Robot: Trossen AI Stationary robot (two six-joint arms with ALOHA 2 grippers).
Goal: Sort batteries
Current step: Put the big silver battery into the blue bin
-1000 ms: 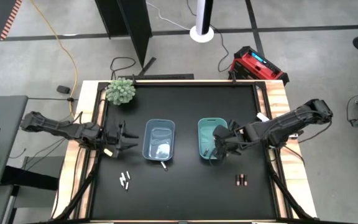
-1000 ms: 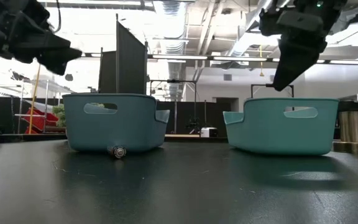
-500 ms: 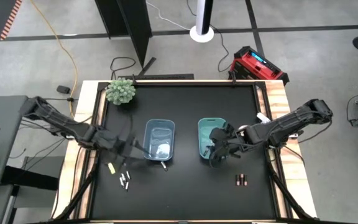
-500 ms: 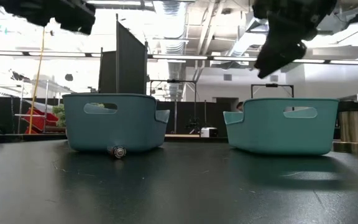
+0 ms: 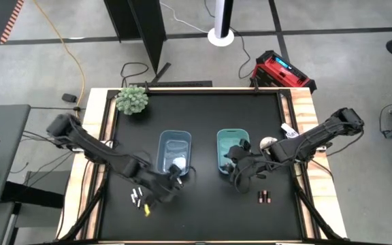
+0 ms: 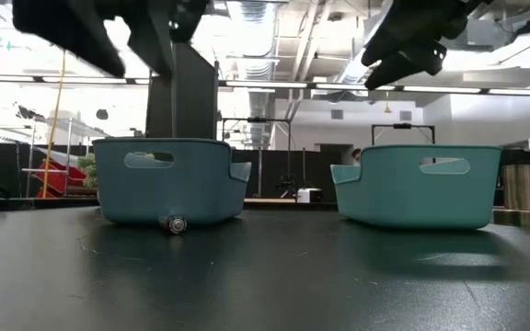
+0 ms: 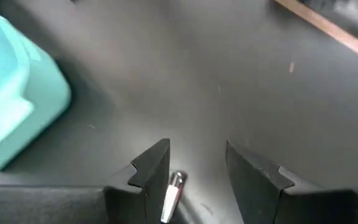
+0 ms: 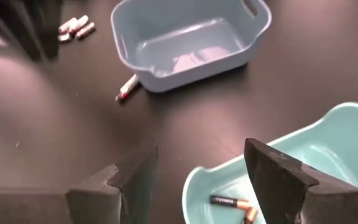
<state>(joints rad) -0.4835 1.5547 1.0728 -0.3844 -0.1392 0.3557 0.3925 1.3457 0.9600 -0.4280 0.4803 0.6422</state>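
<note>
Two bins stand side by side, a blue bin [image 5: 174, 154] and a teal bin [image 5: 228, 151]. A few whitish batteries [image 5: 136, 197] lie near the blue bin, toward the table's near-left. Two dark batteries [image 5: 263, 197] lie to the near-right of the teal bin. One silver battery [image 7: 173, 190] lies on the table at the blue bin's near end [image 6: 173, 223]. My left gripper [image 7: 194, 168] hovers open above it, fingers on either side. My right gripper [image 5: 235, 174] hangs open over the teal bin's near end, where dark batteries [image 8: 229, 201] lie inside.
A small green plant [image 5: 132, 100] sits at the table's far-left corner. The blue bin [image 8: 191, 37] holds something whitish on its floor. Bare black tabletop [image 5: 209, 211] stretches along the near edge between the two battery groups. Wooden rails [image 5: 305, 109] border the table's sides.
My left arm has swung from the table's left edge toward the right and the near edge, ending above the battery at the blue bin's near end. My right gripper has shifted from over the teal bin toward its near end.
</note>
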